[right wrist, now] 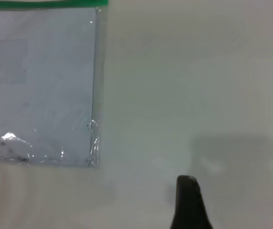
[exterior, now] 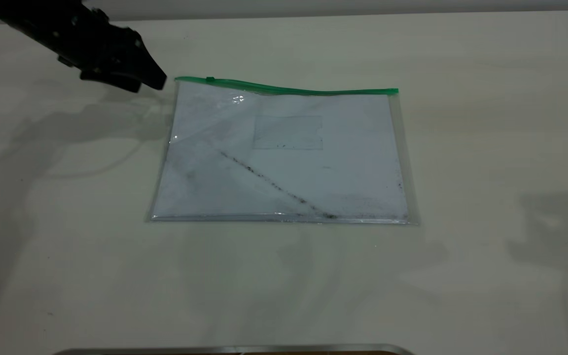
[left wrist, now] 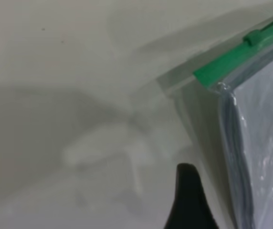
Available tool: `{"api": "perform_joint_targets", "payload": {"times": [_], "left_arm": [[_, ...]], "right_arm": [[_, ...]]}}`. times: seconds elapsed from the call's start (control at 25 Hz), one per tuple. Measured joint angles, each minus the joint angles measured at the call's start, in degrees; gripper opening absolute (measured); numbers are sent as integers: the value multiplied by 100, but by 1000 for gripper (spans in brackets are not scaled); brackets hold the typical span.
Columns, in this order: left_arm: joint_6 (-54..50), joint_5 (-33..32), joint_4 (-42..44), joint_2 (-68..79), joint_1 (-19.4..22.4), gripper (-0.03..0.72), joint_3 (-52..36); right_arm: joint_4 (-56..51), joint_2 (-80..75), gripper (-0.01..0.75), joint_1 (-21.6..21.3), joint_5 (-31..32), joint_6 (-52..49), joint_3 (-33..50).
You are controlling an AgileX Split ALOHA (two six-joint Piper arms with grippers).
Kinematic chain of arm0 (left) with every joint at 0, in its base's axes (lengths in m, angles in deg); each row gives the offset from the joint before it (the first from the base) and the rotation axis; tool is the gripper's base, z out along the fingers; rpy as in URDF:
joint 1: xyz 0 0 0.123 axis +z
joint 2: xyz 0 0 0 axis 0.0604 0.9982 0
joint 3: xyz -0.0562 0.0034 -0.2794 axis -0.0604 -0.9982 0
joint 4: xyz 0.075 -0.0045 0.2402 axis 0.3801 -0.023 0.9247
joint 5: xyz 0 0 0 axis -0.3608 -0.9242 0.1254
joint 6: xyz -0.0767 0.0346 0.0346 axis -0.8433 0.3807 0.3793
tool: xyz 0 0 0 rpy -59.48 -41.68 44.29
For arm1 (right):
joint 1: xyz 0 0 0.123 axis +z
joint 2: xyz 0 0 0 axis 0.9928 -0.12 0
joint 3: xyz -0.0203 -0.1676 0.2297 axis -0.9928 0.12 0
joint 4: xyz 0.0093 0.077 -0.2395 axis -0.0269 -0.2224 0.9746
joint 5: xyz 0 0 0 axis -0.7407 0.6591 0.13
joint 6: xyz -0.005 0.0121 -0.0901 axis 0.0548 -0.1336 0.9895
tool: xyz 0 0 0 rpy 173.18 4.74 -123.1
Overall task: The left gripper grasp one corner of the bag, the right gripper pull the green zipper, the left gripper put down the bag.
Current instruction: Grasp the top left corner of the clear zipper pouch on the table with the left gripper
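The bag lies flat on the white table, a clear pouch over white paper with a dark diagonal smudge and a small pocket. The green zipper runs along its far edge, with the slider tab near the far-left corner. My left gripper hovers just left of that corner, fingers wide apart and holding nothing. In the left wrist view one finger is beside the bag's edge, with the tab ahead. The right gripper is outside the exterior view. One of its fingers shows over bare table, right of the bag.
The table is a plain white surface around the bag. A metal-edged strip lies along the near edge. Arm shadows fall at the left and right sides.
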Motion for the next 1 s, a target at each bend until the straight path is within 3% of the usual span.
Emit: {"api": "perform_joint_targets", "payload": {"times": [0.72,1.0], "left_arm": [[306,-402,-765,943,-150,575,720],[403,-773,-999,1154,-150,519,910]], "right_arm": [[-61,0,558,0,6,5,0],[-64,0,558,0,6,5,0]]}}
